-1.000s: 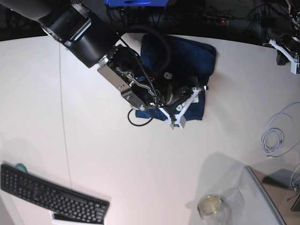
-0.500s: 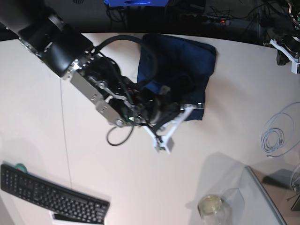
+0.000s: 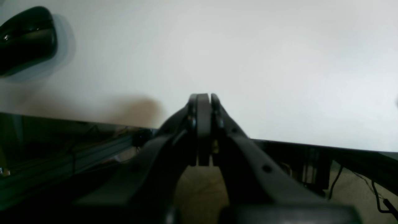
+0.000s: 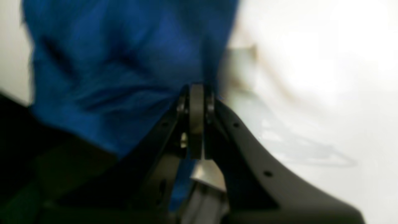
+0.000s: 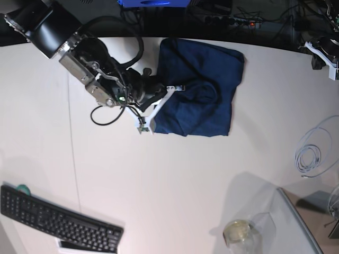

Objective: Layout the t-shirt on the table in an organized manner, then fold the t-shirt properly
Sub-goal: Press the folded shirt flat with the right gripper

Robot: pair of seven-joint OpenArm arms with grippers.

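A: Shirt (image 5: 204, 90) noted at the far middle of the worktop (image 5: 175, 185). It is bunched into a rough block, one part doubled over the rest, with no sleeves laid out. Layout step judged still in hand; folding not begun.

B: Right tool (image 5: 144, 126) seen at the shirt's near-left edge, jaws pressed together. In the right wrist view (image 4: 196, 93) blue cloth lies just past the tips, but a pinch on it cannot be confirmed; the view is blurred.

A: Left tool (image 3: 203, 102) is shut on nothing, parked at the worktop's rim, well apart from the shirt.

B: Next move judged: an edge or hem is to be caught and drawn outward so the bunch is spread flat. The left arm is likely needed on the opposite side.
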